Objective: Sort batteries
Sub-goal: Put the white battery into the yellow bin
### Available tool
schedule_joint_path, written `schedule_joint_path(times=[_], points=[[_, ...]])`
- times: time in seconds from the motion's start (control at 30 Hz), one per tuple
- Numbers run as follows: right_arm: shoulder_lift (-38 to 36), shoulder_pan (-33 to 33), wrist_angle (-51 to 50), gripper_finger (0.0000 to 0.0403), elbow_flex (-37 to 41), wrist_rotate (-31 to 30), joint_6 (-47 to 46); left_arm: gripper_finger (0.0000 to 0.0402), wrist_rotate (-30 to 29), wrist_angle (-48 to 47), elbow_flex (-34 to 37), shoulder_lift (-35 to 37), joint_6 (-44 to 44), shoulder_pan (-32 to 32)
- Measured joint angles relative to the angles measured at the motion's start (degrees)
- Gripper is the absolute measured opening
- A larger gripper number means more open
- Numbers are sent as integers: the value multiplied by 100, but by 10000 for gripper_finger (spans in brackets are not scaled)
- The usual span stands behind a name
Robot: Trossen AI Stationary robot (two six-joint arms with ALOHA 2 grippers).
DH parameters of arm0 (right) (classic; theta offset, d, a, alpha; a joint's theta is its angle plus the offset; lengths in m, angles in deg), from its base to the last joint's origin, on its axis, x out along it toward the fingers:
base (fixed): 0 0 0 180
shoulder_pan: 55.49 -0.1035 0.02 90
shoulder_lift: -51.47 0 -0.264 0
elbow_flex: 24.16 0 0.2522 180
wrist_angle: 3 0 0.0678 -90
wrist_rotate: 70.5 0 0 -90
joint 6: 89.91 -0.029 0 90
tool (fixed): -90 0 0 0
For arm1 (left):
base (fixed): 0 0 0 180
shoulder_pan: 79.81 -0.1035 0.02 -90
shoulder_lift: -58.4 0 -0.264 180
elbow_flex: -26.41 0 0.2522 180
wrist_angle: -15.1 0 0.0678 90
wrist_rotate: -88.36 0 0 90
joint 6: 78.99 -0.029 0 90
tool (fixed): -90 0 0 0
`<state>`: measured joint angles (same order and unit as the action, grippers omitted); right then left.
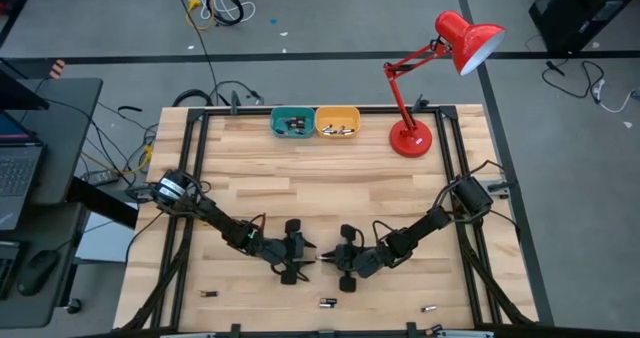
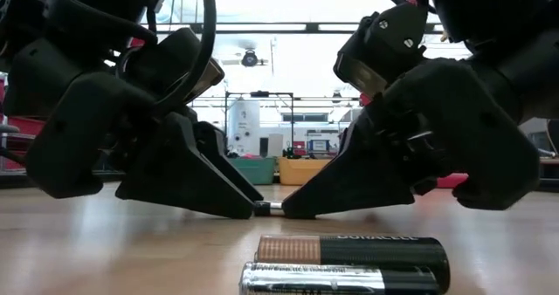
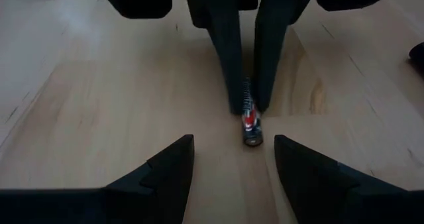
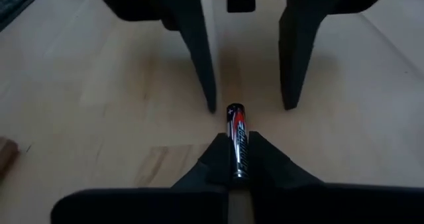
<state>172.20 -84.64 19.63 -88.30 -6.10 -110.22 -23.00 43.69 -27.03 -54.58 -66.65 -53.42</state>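
Observation:
A small dark battery (image 4: 237, 138) with red marking lies near the table's front middle, between my two grippers. My right gripper (image 4: 237, 164) comes from the right and is shut on it. My left gripper (image 3: 235, 177) faces it from the left and is open. Its two fingers stand on either side of the battery's free end (image 3: 252, 139), and no touch shows. In the low view both grippers meet at the battery (image 2: 269, 208). Two larger batteries (image 2: 349, 250) lie side by side on the wood close to the front edge. My right gripper pinches the battery's rear half (image 4: 237, 159) between its two fingers. The fingers slant down from the table's right and lie along the battery. Its free end (image 4: 235, 111) sticks out ahead toward my left gripper. The battery lies level, low at the table top.
At the far edge stand a teal bin (image 1: 291, 122) and a yellow bin (image 1: 337, 122), both holding batteries. A red desk lamp (image 1: 411, 136) stands to their right. Loose batteries lie near the front edge at left (image 1: 207, 293), middle (image 1: 327, 302) and right (image 1: 428, 307).

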Motion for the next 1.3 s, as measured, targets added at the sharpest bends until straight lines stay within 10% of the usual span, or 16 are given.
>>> schedule_joint_path(times=[0.9, 1.3], points=[[-954, 877, -1013, 30, 5, -9, 703, 223, -28, 153, 9, -7, 377, -7], [-1614, 1057, -1898, 31, 3, -54, 768, 223, -899, 728, 258, -9, 1420, -4]])
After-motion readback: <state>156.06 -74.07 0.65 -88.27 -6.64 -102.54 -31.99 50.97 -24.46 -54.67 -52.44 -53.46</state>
